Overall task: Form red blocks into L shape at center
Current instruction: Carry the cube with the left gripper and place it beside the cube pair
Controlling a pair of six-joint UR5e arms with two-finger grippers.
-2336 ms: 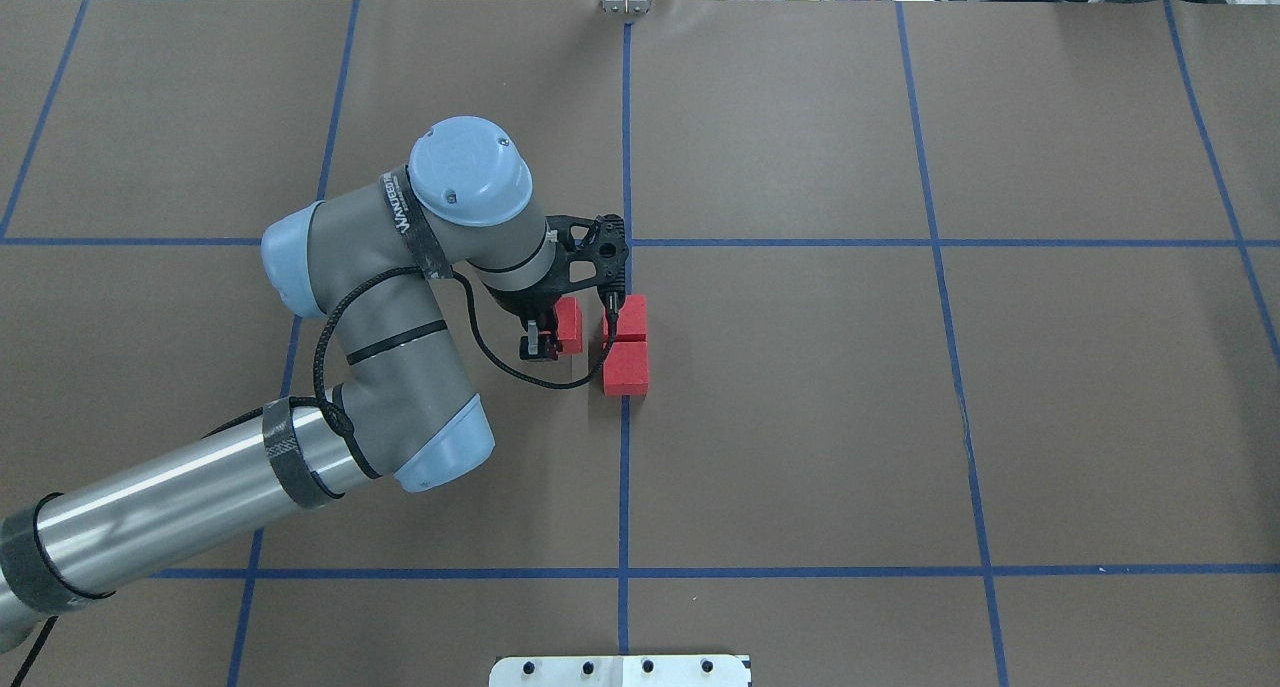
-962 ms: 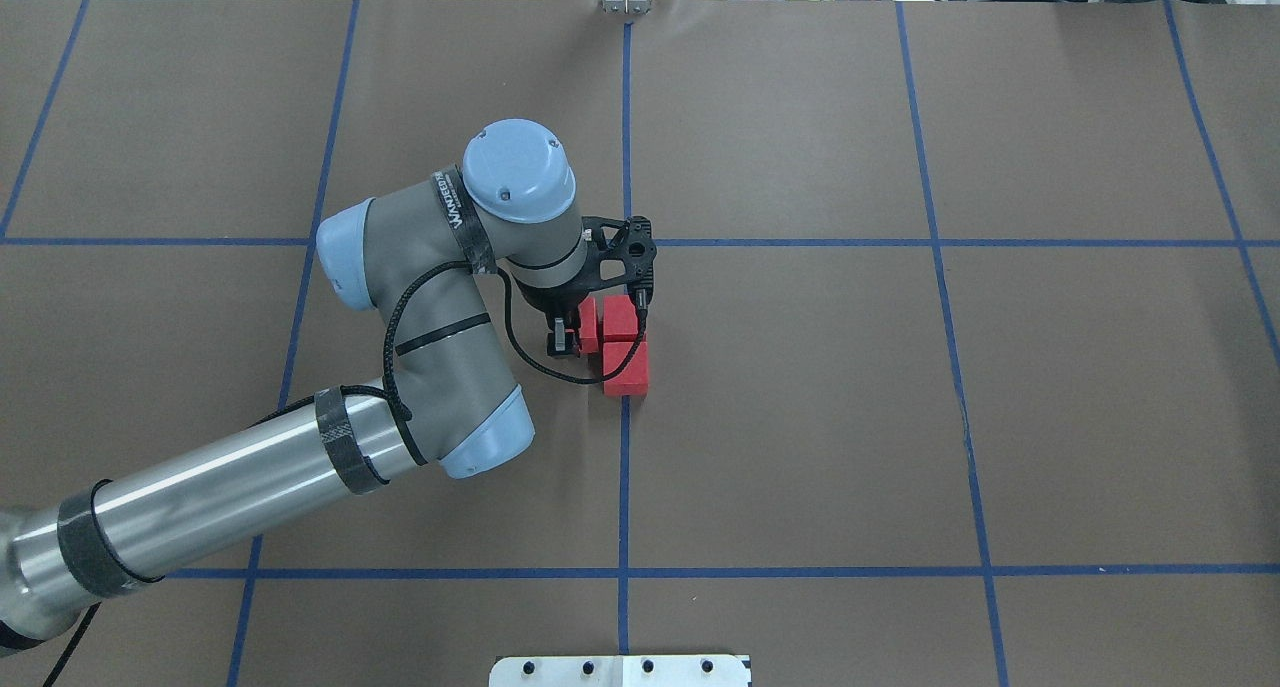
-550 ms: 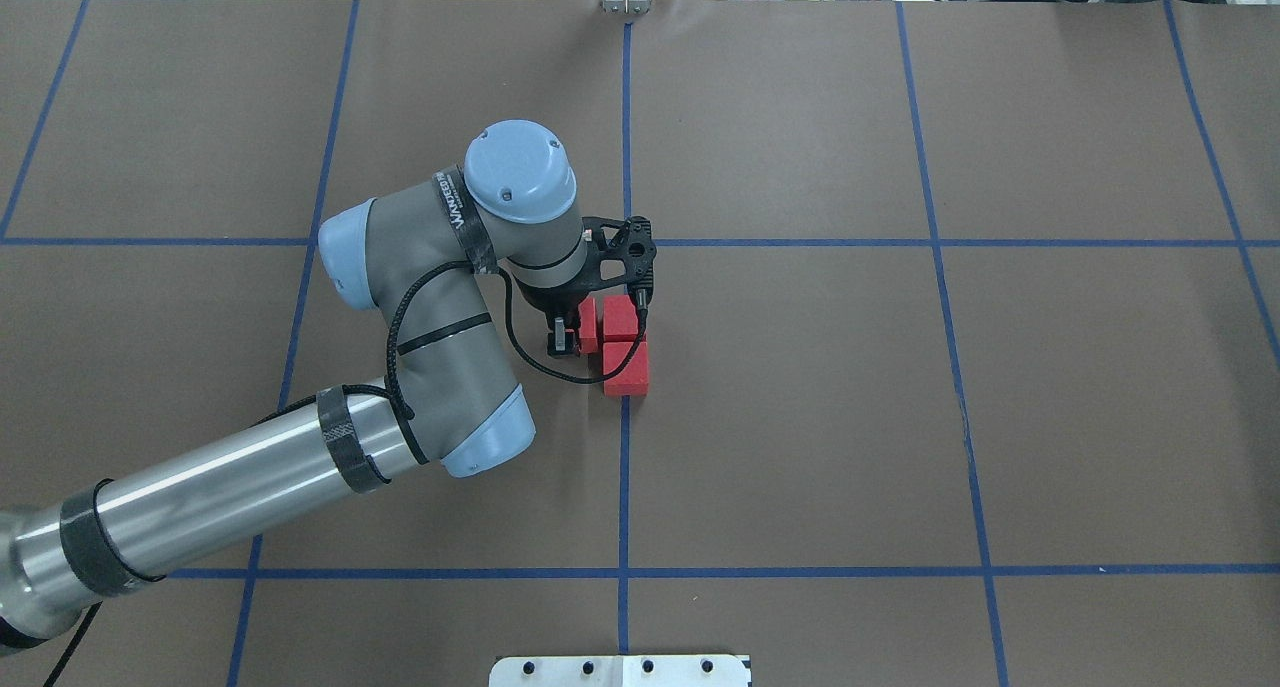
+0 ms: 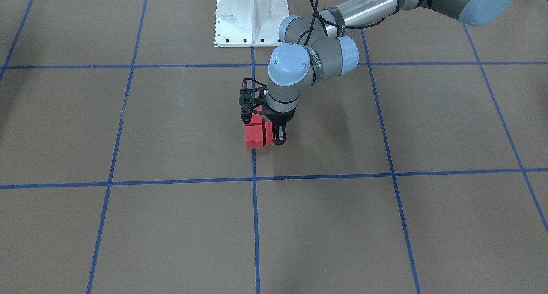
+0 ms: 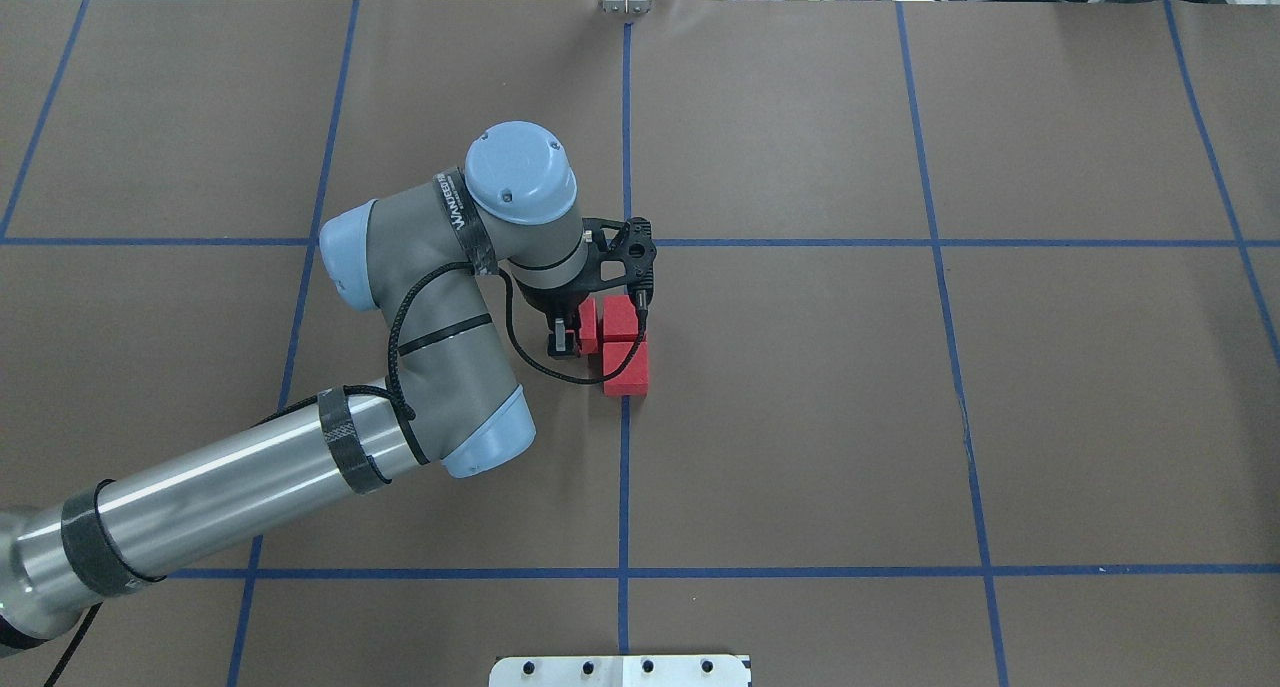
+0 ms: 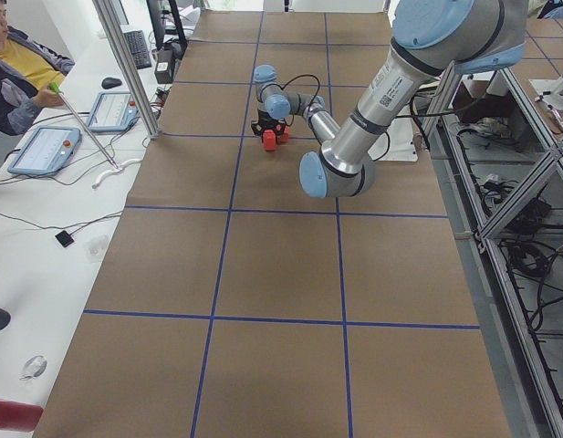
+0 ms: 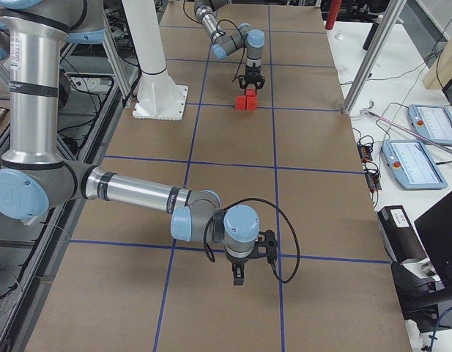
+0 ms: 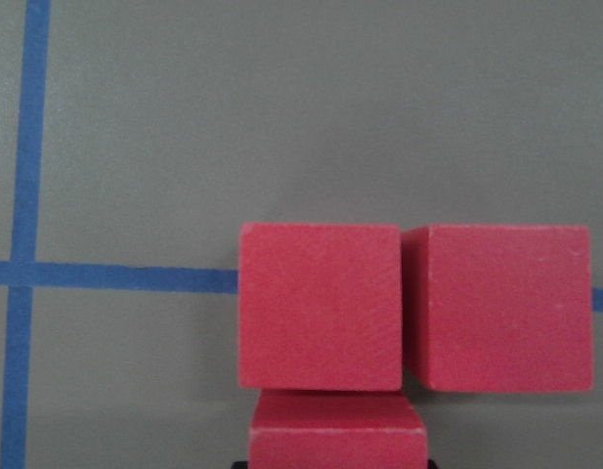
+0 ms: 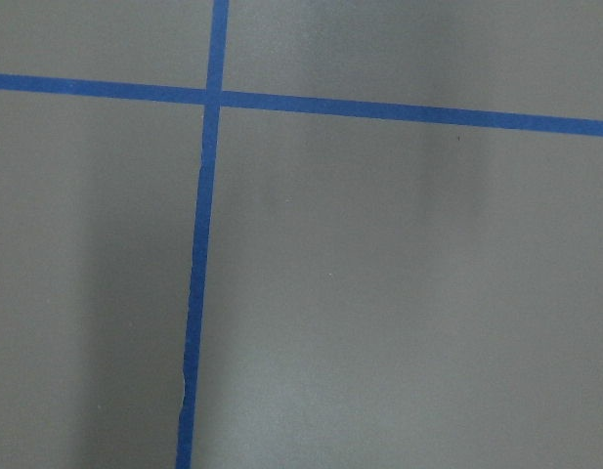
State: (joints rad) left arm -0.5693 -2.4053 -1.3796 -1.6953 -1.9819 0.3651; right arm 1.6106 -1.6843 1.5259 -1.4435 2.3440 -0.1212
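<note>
Two red blocks lie end to end on the vertical blue centre line [image 5: 624,447], one farther from me [image 5: 621,319] and one nearer [image 5: 627,367]. My left gripper [image 5: 585,333] is shut on the third red block [image 5: 589,323] and holds it at table level against the left side of the farther block. In the left wrist view the held block [image 8: 335,435] touches the block ahead [image 8: 321,305], and the other one [image 8: 496,308] lies to its right. My right gripper [image 7: 238,276] shows only in the exterior right view, far from the blocks; I cannot tell its state.
The white robot base plate [image 5: 620,670] sits at the near table edge. An operator [image 6: 16,73] and tablets [image 6: 44,151] are beside the table's far side. Brown gridded surface lies all round the blocks.
My left gripper moved right with its red block until the block met the farther block on the centre line. It has stayed still for the last second.
</note>
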